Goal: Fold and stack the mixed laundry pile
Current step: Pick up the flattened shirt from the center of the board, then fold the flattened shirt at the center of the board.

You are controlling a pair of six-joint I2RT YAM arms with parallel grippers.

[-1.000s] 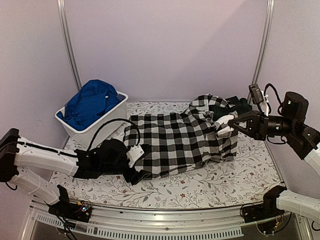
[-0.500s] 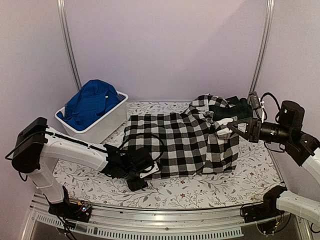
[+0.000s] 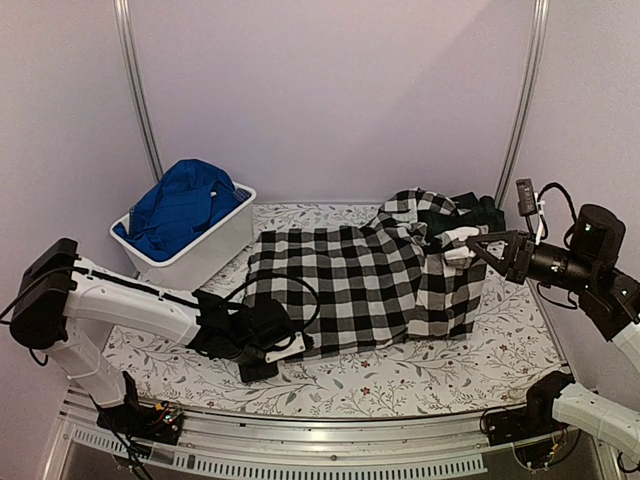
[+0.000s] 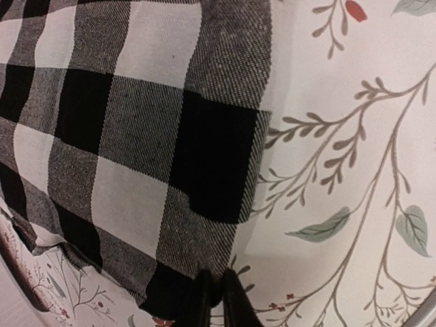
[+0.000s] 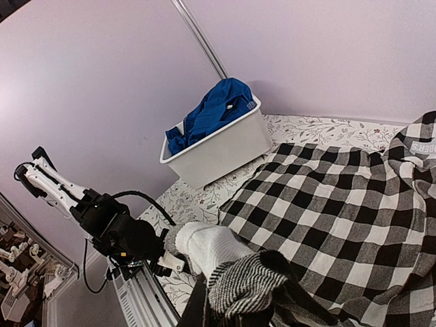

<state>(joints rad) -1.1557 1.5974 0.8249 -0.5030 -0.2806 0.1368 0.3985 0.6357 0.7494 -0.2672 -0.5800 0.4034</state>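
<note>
From above, the left gripper (image 3: 298, 345) has moved down to the near-left hem of the black-and-white checked shirt (image 3: 360, 280). The shirt lies mid-table with its long axis left to right and its bunched end toward the far-right dark tartan garment (image 3: 485, 212), and the right gripper (image 3: 470, 250) holds its right edge raised. The left wrist view shows the fingers (image 4: 235, 303) pinched narrow on the hem corner over the floral tablecloth (image 4: 354, 136). The right wrist view shows jaws clamped on bunched checked cloth, and beyond it the white tub (image 5: 218, 146) holds the blue garment (image 5: 214, 109).
</note>
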